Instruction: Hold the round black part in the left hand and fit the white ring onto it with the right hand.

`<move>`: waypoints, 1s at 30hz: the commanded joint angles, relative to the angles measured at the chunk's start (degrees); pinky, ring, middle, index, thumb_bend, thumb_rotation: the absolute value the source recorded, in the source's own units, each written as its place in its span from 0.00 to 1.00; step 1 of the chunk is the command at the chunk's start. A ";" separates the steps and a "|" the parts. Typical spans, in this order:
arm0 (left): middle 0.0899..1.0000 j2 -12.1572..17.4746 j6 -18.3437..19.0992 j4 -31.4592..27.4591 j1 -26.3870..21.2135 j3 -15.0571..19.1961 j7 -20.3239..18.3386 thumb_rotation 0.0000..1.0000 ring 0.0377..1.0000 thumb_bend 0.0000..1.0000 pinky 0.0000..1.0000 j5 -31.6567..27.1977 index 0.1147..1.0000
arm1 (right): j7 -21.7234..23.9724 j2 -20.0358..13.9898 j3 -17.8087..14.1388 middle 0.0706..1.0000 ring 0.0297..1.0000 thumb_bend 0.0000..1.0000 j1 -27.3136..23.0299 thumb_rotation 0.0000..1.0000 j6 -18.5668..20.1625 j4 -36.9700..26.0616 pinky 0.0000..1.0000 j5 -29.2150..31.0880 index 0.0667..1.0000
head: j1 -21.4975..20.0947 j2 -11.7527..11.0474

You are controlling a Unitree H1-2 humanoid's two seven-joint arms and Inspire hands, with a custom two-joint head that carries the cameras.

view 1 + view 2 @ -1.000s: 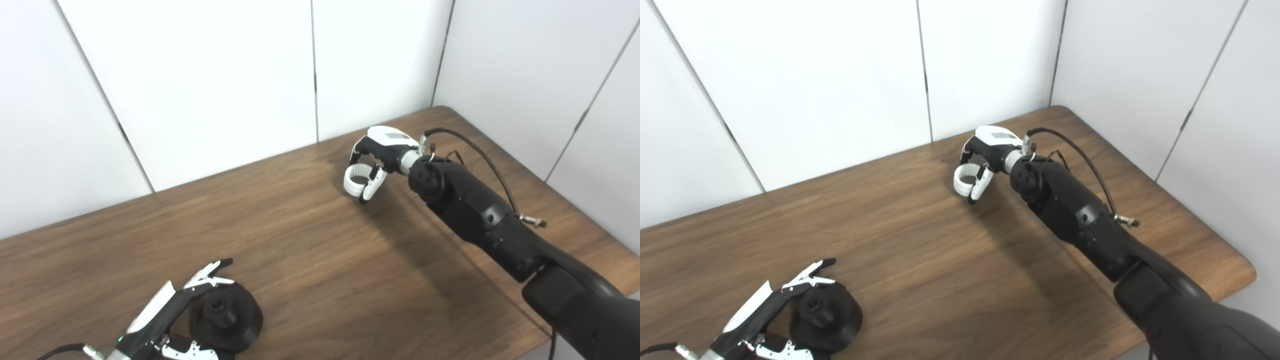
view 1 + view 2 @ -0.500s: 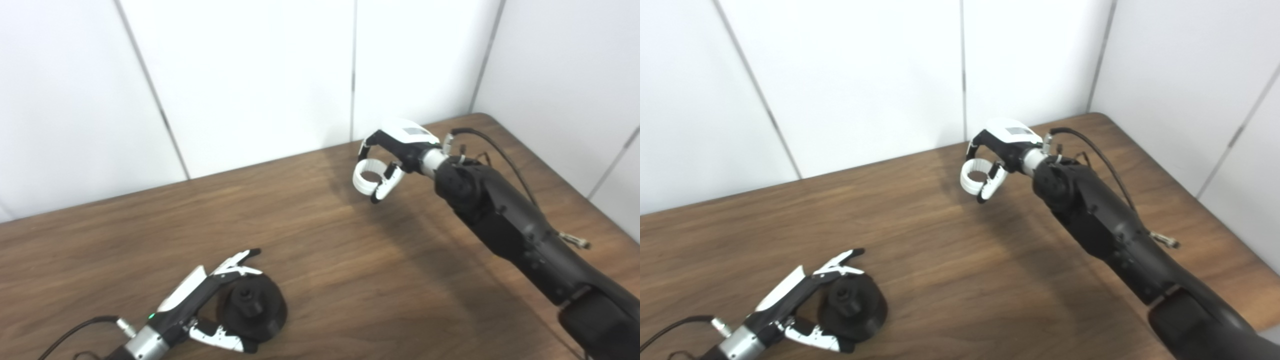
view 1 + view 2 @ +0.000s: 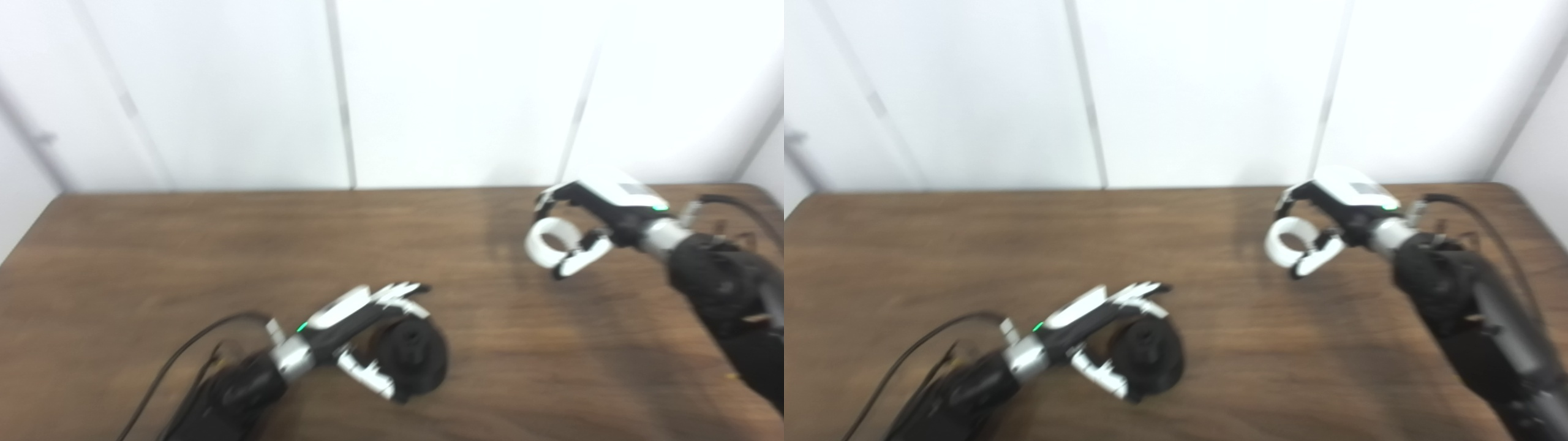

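The round black part (image 3: 415, 357) lies on the wooden table (image 3: 184, 245) near the front centre, a stub rising from its middle. My left hand (image 3: 361, 327) sits against its left side, fingers stretched over the top and thumb along the near edge, spread wide and closed on it. Off to the right, my right hand (image 3: 591, 223) is raised above the table and shut on the white ring (image 3: 547, 242), whose hole faces the camera. Both eye views are motion-blurred.
White wall panels stand behind the table's far edge. A black cable (image 3: 925, 343) trails from my left wrist over the table's front left. Another cable (image 3: 1476, 214) loops over my right forearm. The table's right corner (image 3: 759, 193) curves away near the right hand.
The camera has swung left, so the whole picture shifted right. My right hand keeps its hold on the ring. My left hand stays around the black part.
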 commanded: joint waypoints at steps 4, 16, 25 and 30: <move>0.98 -0.65 6.44 1.12 1.70 -2.57 -2.81 0.07 1.00 0.52 0.89 5.10 0.41 | 1.45 -1.19 -0.92 0.78 0.85 0.52 -1.70 0.13 -3.01 -4.53 0.74 1.01 0.44 | 0.91 0.47; 0.98 -0.86 5.18 1.97 1.56 -2.84 -1.47 0.07 1.00 0.52 0.89 5.82 0.42 | 10.80 0.29 -0.40 0.78 0.84 0.52 -2.04 0.13 1.57 -13.69 0.76 4.31 0.44 | -0.38 1.28; 0.98 -0.45 5.64 1.60 1.53 -3.30 -1.41 0.07 1.00 0.52 0.88 5.75 0.41 | 11.91 2.16 0.00 0.77 0.83 0.52 -0.93 0.14 0.77 -16.79 0.75 4.16 0.44 | -1.05 1.47; 0.98 -0.19 5.77 1.60 1.36 -3.72 -1.23 0.07 1.00 0.52 0.89 5.70 0.41 | 11.87 3.12 0.63 0.76 0.83 0.52 -0.64 0.14 -0.33 -18.35 0.74 4.19 0.44 | -1.35 1.42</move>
